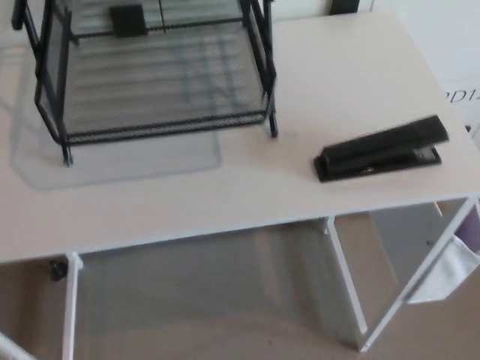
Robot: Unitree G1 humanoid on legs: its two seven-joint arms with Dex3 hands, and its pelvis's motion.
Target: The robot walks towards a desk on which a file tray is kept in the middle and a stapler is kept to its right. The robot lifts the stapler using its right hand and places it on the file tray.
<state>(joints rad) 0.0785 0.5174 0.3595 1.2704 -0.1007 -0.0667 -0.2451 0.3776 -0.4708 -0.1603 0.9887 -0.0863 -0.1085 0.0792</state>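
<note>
A black stapler (pixel 382 149) lies flat on the white desk (pixel 225 187), near its front right edge, long side running left to right. To its left stands a black wire-mesh file tray (pixel 154 90) with stacked levels, cut off by the top of the picture. A gap of bare desk separates the tray's right leg from the stapler. Neither of my hands shows in the head view.
A small black object (pixel 127 20) shows at the back of the tray's lowest level. The desk's white legs (pixel 349 277) and frame stand on beige carpet below. Something white hangs at the desk's right end (pixel 450 270).
</note>
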